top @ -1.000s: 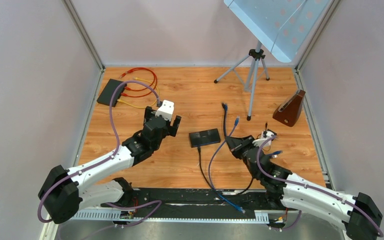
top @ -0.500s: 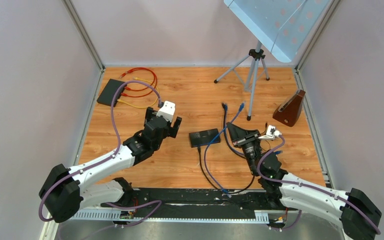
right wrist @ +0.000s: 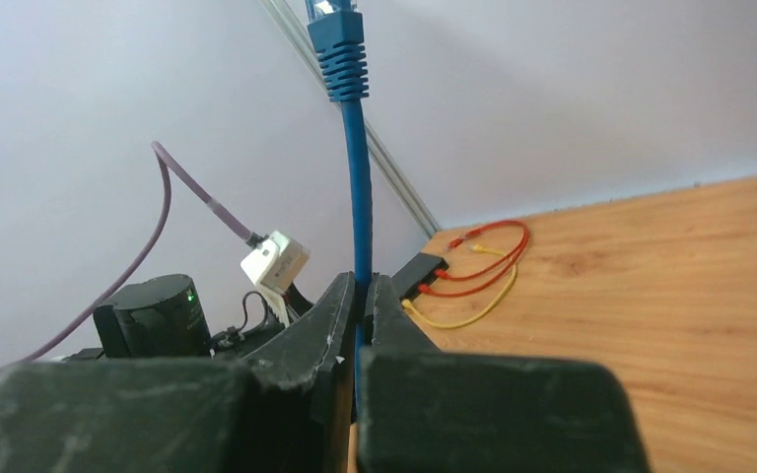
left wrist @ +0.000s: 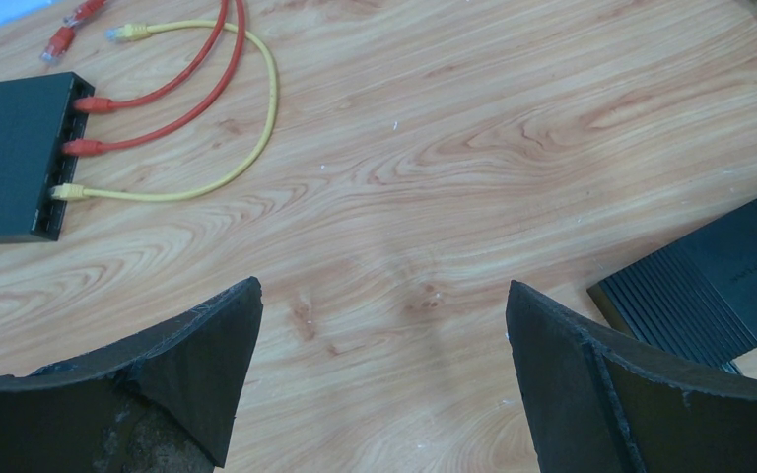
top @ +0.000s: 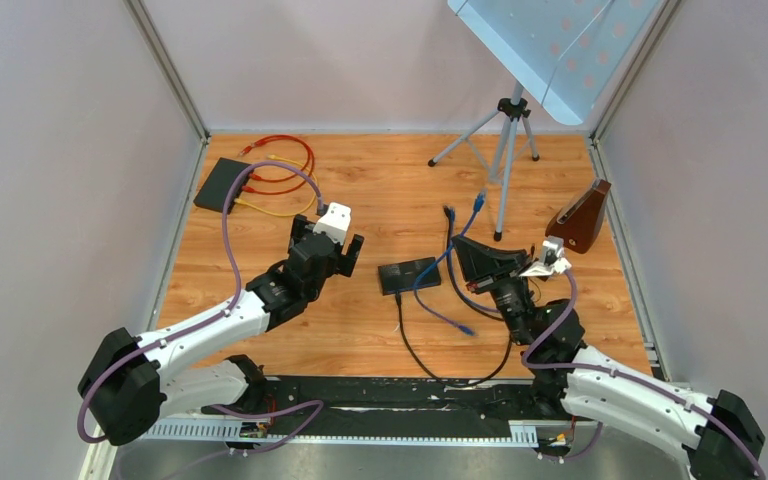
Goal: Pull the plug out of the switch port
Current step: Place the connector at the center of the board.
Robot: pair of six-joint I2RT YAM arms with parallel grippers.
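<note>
Tabletop point(right wrist: 651, 256) below; right claw point(right wrist: 358, 296) pinches cable point(right wrist: 358, 197) beneath plug point(right wrist: 336, 39).

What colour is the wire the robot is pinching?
Blue. The cable shows best in the right wrist view.

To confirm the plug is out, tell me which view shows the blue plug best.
Right wrist: the blue plug is close up at the top edge, its cable pinched in the right gripper. Top external shows it tiny beside the tripod leg. The left wrist view gives nothing usable of it.
</note>
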